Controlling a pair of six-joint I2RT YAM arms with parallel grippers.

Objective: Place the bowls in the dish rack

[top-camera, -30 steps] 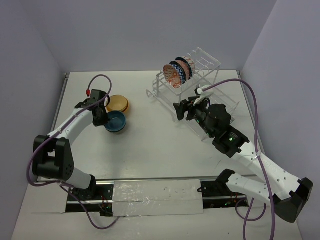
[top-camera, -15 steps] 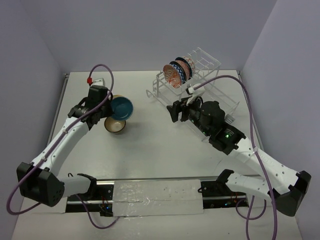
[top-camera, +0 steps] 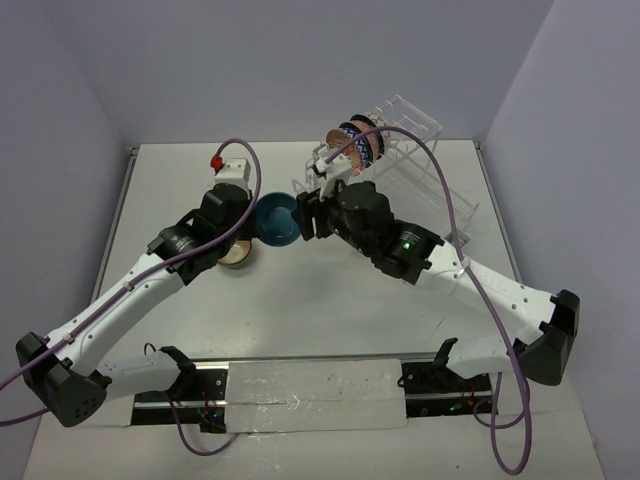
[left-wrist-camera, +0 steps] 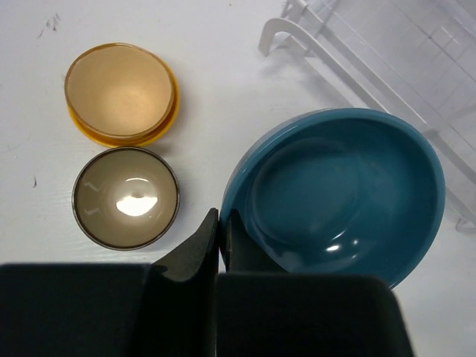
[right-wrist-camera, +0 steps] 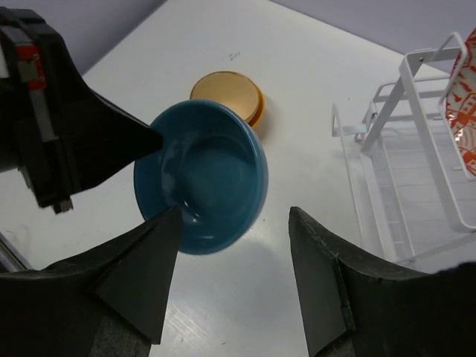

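Your left gripper (left-wrist-camera: 221, 223) is clamped on the rim of the blue bowl (left-wrist-camera: 342, 193), holding it off the table. Your right gripper (right-wrist-camera: 234, 216) faces it, jaws spread wide, the bowl just ahead of its fingertips. The dish rack (right-wrist-camera: 413, 104) stands to that gripper's right, patterned bowls (top-camera: 355, 145) upright in its top.

The right gripper (right-wrist-camera: 234, 210) has its fingers (right-wrist-camera: 141, 275) spread wide. Just beyond them the left gripper (right-wrist-camera: 155, 137) holds a blue bowl (right-wrist-camera: 204, 186) by its rim. An orange-yellow bowl (right-wrist-camera: 227, 88) sits on the table (right-wrist-camera: 297, 44), beside the white dish rack (right-wrist-camera: 419, 111).
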